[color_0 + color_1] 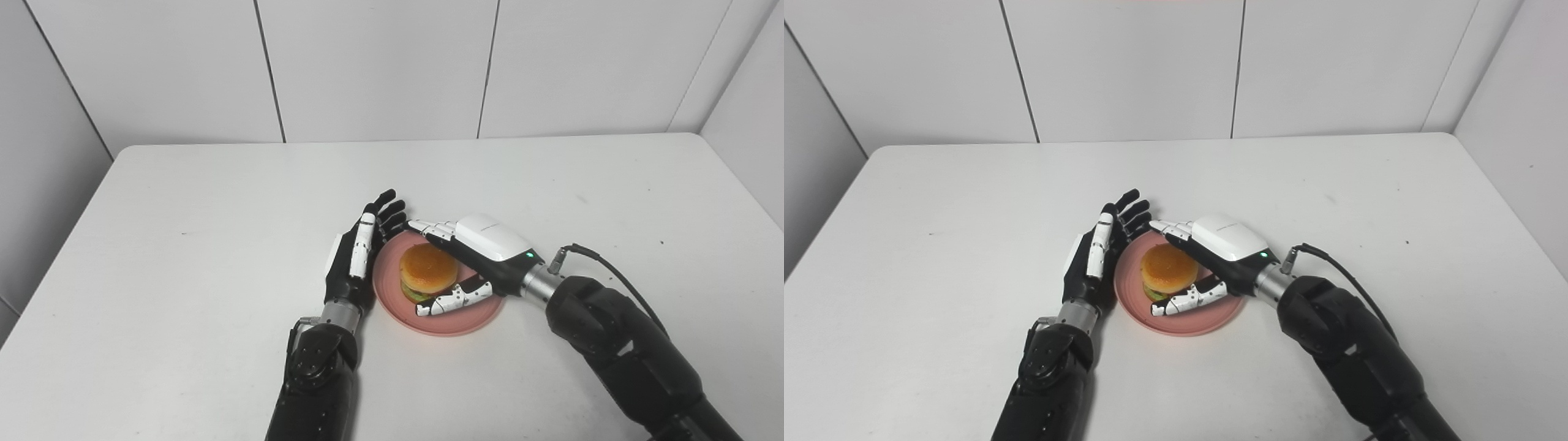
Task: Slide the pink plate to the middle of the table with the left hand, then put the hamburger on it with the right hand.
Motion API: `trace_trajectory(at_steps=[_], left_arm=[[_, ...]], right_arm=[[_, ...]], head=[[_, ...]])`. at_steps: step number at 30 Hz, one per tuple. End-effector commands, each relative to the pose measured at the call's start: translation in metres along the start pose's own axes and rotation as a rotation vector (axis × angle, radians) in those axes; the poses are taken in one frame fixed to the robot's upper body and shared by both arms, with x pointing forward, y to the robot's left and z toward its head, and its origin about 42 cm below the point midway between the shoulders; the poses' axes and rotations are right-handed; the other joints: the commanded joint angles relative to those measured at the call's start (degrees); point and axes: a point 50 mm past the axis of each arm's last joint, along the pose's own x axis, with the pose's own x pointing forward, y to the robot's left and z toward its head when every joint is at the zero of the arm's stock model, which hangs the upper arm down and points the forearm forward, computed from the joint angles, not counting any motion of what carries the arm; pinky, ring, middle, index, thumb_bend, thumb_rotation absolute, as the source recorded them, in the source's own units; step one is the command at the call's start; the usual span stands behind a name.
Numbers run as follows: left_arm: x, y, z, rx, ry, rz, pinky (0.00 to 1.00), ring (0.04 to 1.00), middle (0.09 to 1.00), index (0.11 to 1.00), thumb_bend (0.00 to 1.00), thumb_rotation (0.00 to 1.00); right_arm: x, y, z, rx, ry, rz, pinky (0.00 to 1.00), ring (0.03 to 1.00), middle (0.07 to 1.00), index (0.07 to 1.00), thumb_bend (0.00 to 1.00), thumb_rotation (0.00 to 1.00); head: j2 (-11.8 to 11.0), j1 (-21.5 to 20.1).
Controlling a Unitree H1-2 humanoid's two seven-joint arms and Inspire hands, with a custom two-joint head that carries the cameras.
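I see my right hand (474, 257) open around the hamburger (428, 269), its fingers stretched out past the far side of the bun and its thumb lying along the near side, so it is not clamped on the hamburger. The hamburger sits just under that palm, on the pink plate (453, 321), whose near rim shows below the thumb. My left hand (358, 254) stands on edge just beside the plate, on the side away from my right hand, palm toward the plate and fingers spread straight out, gripping nothing. Its fingertips (392, 211) reach past the plate's far rim and come very close to the tips of my right hand's fingers; I cannot tell whether they touch. The plate lies on the white tabletop (184, 245) between the two hands.
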Motion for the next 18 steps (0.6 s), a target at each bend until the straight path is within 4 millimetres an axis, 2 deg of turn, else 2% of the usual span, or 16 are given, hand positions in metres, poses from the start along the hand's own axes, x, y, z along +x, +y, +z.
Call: trace_trajectory(at_steps=[1,4,7,9,11,12,15,18], left_arm=[[-0.002,-0.001,-0.003,-0.012,0.013,0.020,0.86,0.855,0.836,0.823,0.38,1.00],[-0.002,0.000,-0.003,-0.007,0.006,0.028,0.86,0.854,0.830,0.820,0.39,1.00],[-0.002,0.002,-0.002,0.001,0.006,0.024,0.89,0.867,0.844,0.828,0.39,1.00],[-0.003,0.004,-0.002,0.014,-0.005,0.020,0.89,0.871,0.848,0.832,0.39,1.00],[-0.003,0.005,-0.002,0.024,-0.016,0.017,0.91,0.882,0.863,0.852,0.39,1.00],[-0.004,0.006,-0.002,0.026,-0.019,0.017,0.92,0.894,0.876,0.866,0.39,1.00],[-0.005,0.007,0.000,0.032,-0.038,0.028,0.94,0.920,0.902,0.891,0.39,1.00],[-0.007,0.007,0.002,0.034,-0.057,0.038,0.96,0.937,0.922,0.906,0.38,1.00]], right_arm=[[-0.002,-0.024,0.007,0.015,-0.053,-0.096,0.90,0.924,0.953,0.965,0.82,0.88],[-0.008,-0.024,0.007,0.107,-0.031,-0.154,0.93,0.952,0.979,0.987,0.84,0.91],[-0.015,-0.020,0.004,0.253,-0.011,-0.271,0.86,0.956,0.992,0.993,0.79,0.89],[-0.018,-0.019,0.004,0.326,0.001,-0.336,0.86,0.961,0.997,0.997,0.78,0.89],[-0.021,-0.019,0.005,0.405,0.003,-0.422,0.89,0.974,1.000,1.000,0.70,0.88],[-0.022,-0.019,0.006,0.427,0.002,-0.449,0.90,0.979,1.000,1.000,0.67,0.90],[-0.025,-0.016,0.006,0.511,0.042,-0.523,0.94,0.990,1.000,1.000,0.67,0.98],[-0.024,-0.010,0.004,0.594,0.060,-0.590,0.97,0.990,1.000,1.000,0.64,1.00]], head=[[0.06,-0.18],[-0.02,-0.38],[-0.15,-0.45],[-0.22,-0.47],[-0.31,-0.51],[-0.31,-0.51],[-0.44,-0.62],[-0.59,-0.95]])
